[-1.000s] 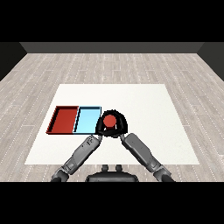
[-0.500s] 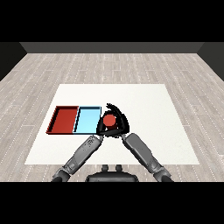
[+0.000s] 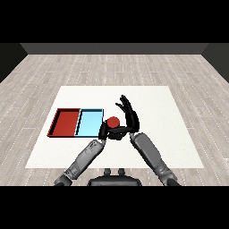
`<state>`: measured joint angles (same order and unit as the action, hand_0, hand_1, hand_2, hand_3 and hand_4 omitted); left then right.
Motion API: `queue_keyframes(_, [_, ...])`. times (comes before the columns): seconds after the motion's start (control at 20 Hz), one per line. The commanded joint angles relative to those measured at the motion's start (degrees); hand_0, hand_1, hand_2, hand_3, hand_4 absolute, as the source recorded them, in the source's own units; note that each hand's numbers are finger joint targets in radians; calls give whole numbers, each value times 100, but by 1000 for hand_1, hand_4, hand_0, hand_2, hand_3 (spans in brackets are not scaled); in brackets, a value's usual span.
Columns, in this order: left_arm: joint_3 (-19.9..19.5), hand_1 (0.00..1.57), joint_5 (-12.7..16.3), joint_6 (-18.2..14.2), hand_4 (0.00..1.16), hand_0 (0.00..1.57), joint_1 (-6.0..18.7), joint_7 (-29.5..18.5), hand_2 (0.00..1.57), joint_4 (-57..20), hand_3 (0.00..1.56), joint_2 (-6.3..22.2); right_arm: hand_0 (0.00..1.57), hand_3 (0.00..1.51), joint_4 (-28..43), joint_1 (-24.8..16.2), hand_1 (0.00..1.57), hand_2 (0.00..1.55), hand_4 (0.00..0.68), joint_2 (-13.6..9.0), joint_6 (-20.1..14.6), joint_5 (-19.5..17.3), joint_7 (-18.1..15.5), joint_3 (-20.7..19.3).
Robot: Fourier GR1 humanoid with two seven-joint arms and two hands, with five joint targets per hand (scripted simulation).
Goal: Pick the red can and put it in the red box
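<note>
**Red can held beside the light blue tray**

While the red can (image 3: 113, 121) is seen just right of the light blue tray (image 3: 89, 122), it is gripped by the left hand (image 3: 108, 131), whose black fingers are curled round its lower part. Only the can's red top is shown clearly above that hand; whether its base is resting on the white table (image 3: 152, 103) or is lifted off it cannot be told from this view. The can is placed outside both trays, close to the right-hand wall of the light blue one.

The right hand (image 3: 130, 117) is raised just right of the can, with its fingers spread and extended upward and away from the robot. Nothing is held by it. Its lower part is shown close against the left hand, though contact between the two cannot be confirmed.

The red tray (image 3: 67, 122) is set at the left, with the light blue tray directly alongside it on the right, so that one long wall is shared or touching. The red tray is thus separated from the can by the full width of the light blue tray.

Both grey forearms are brought in from the lower edge of the view and are angled toward each other, so that the hands are met near the table's middle.
</note>
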<state>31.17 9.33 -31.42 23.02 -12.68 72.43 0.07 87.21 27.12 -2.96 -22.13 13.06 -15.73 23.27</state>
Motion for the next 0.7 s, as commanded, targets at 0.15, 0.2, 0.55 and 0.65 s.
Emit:
queue_keyframes(0.15, [-245,1571,49,47,1118,1571,-325,72,1571,318,1478,329,0,0,1644,-447,0,0,0,-582,-110,-95,539,-544])
queue_keyframes(0.2, [-205,1571,-79,-85,1115,1571,-253,157,1561,279,1455,129,0,0,1567,-390,0,0,0,-659,14,4,564,-828])
queue_keyframes(0.55, [-796,1571,-65,453,1139,1571,-495,391,1571,1012,1474,994,0,0,1518,-1186,0,0,0,-892,507,424,158,-1620])
queue_keyframes(0.65, [-1022,1571,-151,439,1121,1571,-231,623,1571,1072,1460,1224,0,0,1469,-1629,0,0,0,-1026,884,770,-91,-1882])
